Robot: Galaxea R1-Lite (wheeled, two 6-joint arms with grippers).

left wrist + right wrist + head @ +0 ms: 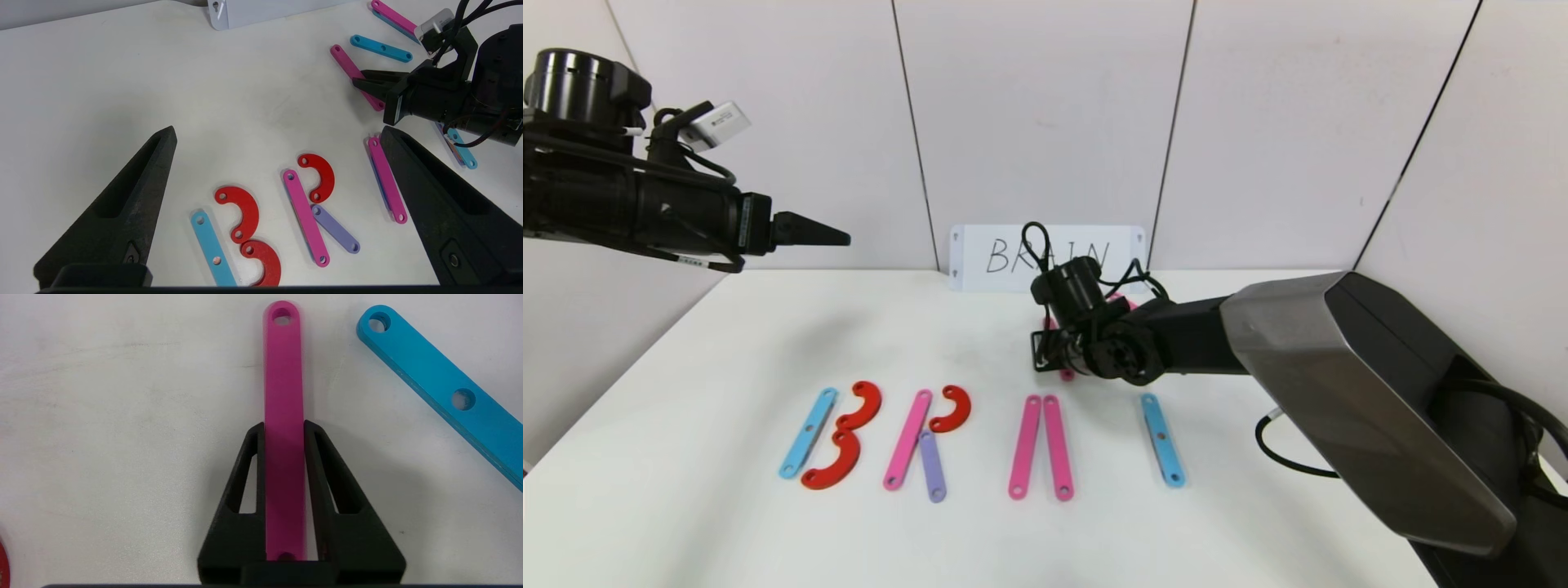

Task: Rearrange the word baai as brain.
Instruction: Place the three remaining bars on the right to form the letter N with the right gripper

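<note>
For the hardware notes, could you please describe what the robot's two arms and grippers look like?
Both arms are black. The left gripper has two long, tapered matte-black fingers with slot cut-outs and a screw near each base; a small white labelled box sits on its wrist. The right gripper has matching triangular hollowed fingers, looped black cables and a grey metallic forearm shell.

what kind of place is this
Probably a robot lab test cell: a bare white table boxed in by plain white wall panels, a handwritten BRAIN card propped as a prompt, and plastic letter pieces laid out for the arms.
</note>
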